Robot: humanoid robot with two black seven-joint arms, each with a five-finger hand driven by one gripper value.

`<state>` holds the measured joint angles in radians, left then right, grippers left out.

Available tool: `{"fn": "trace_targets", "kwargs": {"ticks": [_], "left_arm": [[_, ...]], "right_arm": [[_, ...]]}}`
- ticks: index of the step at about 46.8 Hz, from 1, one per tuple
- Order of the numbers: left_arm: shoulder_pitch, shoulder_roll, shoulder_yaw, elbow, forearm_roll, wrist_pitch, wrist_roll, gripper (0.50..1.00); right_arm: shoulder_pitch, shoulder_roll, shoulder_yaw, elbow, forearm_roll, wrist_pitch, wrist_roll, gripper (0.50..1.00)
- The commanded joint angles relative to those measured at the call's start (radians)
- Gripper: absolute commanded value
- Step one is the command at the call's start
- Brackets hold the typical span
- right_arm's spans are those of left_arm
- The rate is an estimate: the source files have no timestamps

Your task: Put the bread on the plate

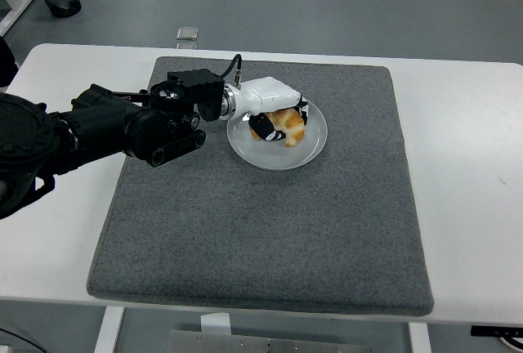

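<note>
While my left hand (pixel 274 112), white-shelled with black fingers, reaches over the round white plate (pixel 315 145), its fingers curl around the golden-brown bread (pixel 288 125), which rests near the plate's middle. Beneath lies a grey felt mat (pixel 261 222) on the white table (pixel 478 173).

The robot hand (pixel 274 112) covers the bread's (pixel 288 127) left part on the plate (pixel 278 153); can't really tell if it's gripping.
</note>
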<state>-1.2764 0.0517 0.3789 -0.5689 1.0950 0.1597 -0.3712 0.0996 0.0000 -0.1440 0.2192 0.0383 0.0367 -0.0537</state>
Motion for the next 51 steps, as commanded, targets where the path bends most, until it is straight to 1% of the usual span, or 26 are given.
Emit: {"fn": "trace_targets", "kwargs": {"ticks": [1, 4, 5, 7, 9, 10, 12, 15, 17, 19, 22, 24, 34, 48, 51], "left_arm": [[-0.001, 0.000, 0.000, 0.000, 0.000, 0.000, 0.000, 0.500], [-0.001, -0.001, 0.000, 0.001, 0.000, 0.000, 0.000, 0.500], [0.000, 0.000, 0.000, 0.001, -0.001, 0.000, -0.002, 0.520], [0.000, 0.000, 0.000, 0.000, -0.001, 0.000, -0.005, 0.597], [-0.001, 0.000, -0.002, 0.000, -0.003, 0.000, -0.009, 0.698], [0.000, 0.000, -0.002, 0.000, -0.006, 0.000, -0.012, 0.728], [0.000, 0.000, -0.002, 0.000, -0.012, 0.000, -0.020, 0.765], [-0.001, 0.000, -0.003, 0.000, -0.015, 0.001, -0.023, 0.840], [0.000, 0.000, -0.006, 0.000, -0.017, 0.001, -0.026, 0.859], [-0.001, 0.000, -0.006, 0.000, -0.020, 0.001, -0.032, 0.889], [-0.001, 0.000, -0.009, 0.000, -0.021, 0.001, -0.043, 0.966], [-0.001, 0.000, -0.011, 0.000, -0.021, 0.001, -0.046, 0.988], [-0.001, 0.000, -0.018, 0.000, -0.037, -0.002, -0.060, 0.996], [-0.011, 0.008, -0.103, 0.000, -0.061, -0.019, -0.074, 0.996], [-0.011, 0.010, -0.133, -0.002, -0.064, -0.032, -0.075, 0.999]], "right_arm": [[0.000, 0.000, 0.001, 0.000, 0.000, 0.000, 0.000, 0.932], [0.000, 0.000, 0.001, 0.000, 0.000, 0.000, 0.000, 0.932], [0.000, 0.000, 0.000, 0.000, 0.000, 0.000, 0.000, 0.930], [0.000, 0.000, 0.000, 0.000, 0.000, 0.000, 0.000, 0.932], [0.000, 0.000, 0.001, 0.000, 0.000, 0.000, 0.000, 0.932], [0.000, 0.000, 0.000, 0.000, 0.000, 0.000, 0.000, 0.932], [0.000, 0.000, 0.000, 0.000, 0.000, 0.000, 0.000, 0.932], [0.000, 0.000, 0.001, 0.000, 0.000, 0.000, 0.000, 0.932], [0.000, 0.000, 0.000, 0.000, 0.000, 0.000, 0.000, 0.932], [0.000, 0.000, 0.001, 0.000, 0.000, 0.000, 0.000, 0.932], [0.000, 0.000, 0.001, 0.000, 0.000, 0.000, 0.000, 0.932], [0.000, 0.000, 0.001, 0.000, 0.000, 0.000, 0.000, 0.932], [0.000, 0.000, 0.001, 0.000, 0.000, 0.000, 0.000, 0.932], [0.000, 0.000, 0.001, 0.000, 0.000, 0.000, 0.000, 0.932], [0.000, 0.000, 0.001, 0.000, 0.000, 0.000, 0.000, 0.930]]}}
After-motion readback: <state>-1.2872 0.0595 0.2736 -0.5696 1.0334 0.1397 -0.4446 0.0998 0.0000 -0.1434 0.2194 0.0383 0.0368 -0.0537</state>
